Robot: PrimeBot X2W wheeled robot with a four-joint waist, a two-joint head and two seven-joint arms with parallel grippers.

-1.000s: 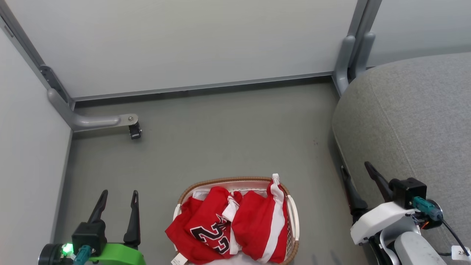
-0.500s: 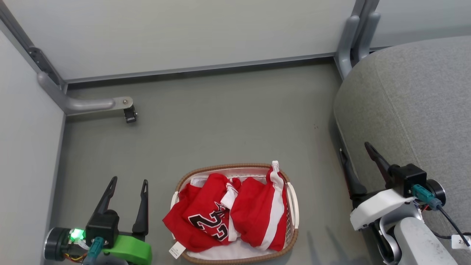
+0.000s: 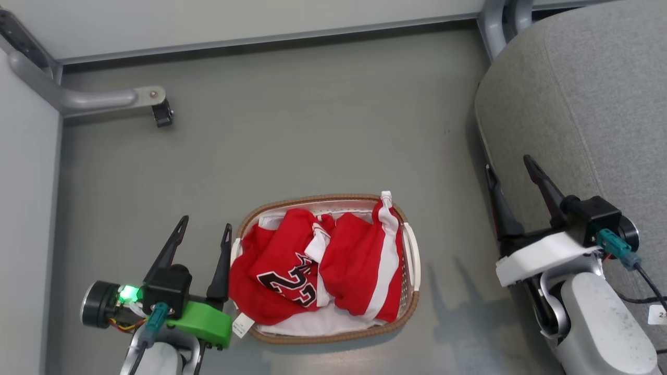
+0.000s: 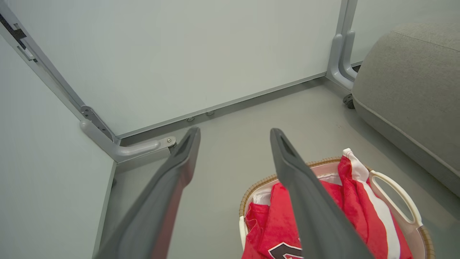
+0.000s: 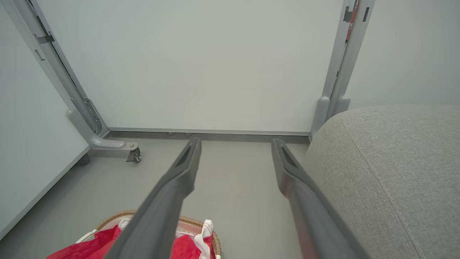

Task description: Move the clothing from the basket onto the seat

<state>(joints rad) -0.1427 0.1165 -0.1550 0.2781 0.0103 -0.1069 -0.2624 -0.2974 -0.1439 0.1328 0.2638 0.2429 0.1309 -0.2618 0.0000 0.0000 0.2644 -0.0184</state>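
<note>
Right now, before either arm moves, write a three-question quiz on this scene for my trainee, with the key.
1. True or false: all the clothing lies in the basket, and none is on the seat.
2. Pick one. The left gripper is: A) open, holding nothing; B) shut on a red garment; C) shut on a handle.
3. Short answer: by the robot's own sides, on which side of the basket does the seat stand?

Key: 1 true; 2 A; 3 right.
</note>
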